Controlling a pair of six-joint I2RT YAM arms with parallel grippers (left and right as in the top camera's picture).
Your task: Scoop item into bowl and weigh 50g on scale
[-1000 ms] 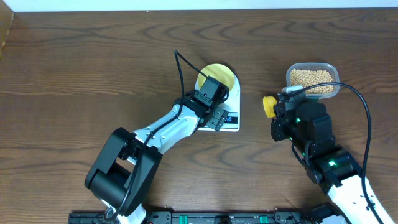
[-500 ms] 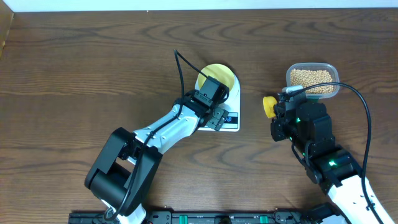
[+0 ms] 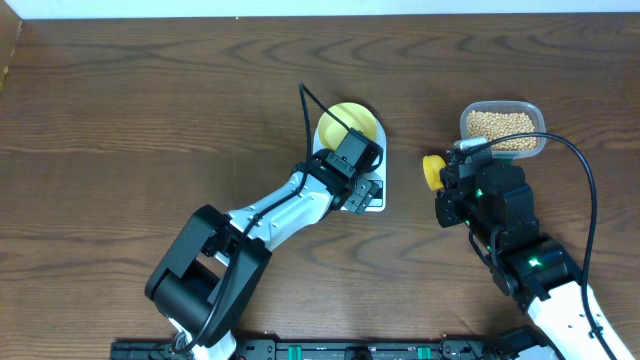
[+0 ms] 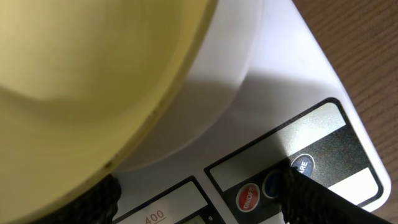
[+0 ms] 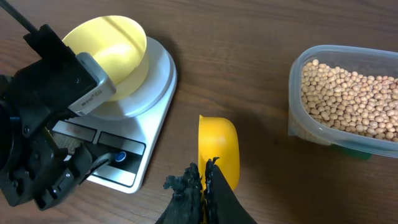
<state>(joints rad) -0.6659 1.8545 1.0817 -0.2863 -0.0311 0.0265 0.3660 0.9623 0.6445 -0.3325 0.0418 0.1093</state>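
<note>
On the dark wooden table (image 3: 150, 100) two arms reach inward from the near edge. The left arm (image 3: 270, 215) lies slanted over the scale (image 5: 158, 78). The left gripper (image 4: 198, 182) hangs low over the button end of this scale with its jaws well apart and nothing between them. One fingertip (image 4: 305, 193) is at the blue button (image 4: 273, 183); whether it presses, I cannot tell.

The right gripper (image 5: 204, 182) is near the right side of the scale, above bare wood. Its jaws are closed narrow on the handle of a bright yellow scoop (image 5: 219, 149). The cup of the scoop points away from the wrist camera, toward the scale.

The white scale carries the pale yellow-green bowl (image 5: 118, 43), which sits upright on the round platform. Well apart, to the right, stands a clear plastic tub (image 3: 468, 118) (rectangular, with rounded corners).

On the control panel of the scale a red button (image 4: 249, 198) has the writing "ON/OFF". Beside the blue button the letters "ARE" are readable, and the finger hides what comes before them. Further left, at the lower edge of the left wrist view, something like "400" can be read, cut by the frame.

The beans (image 5: 354, 99), small, round and tan, all lie inside the tub.
</note>
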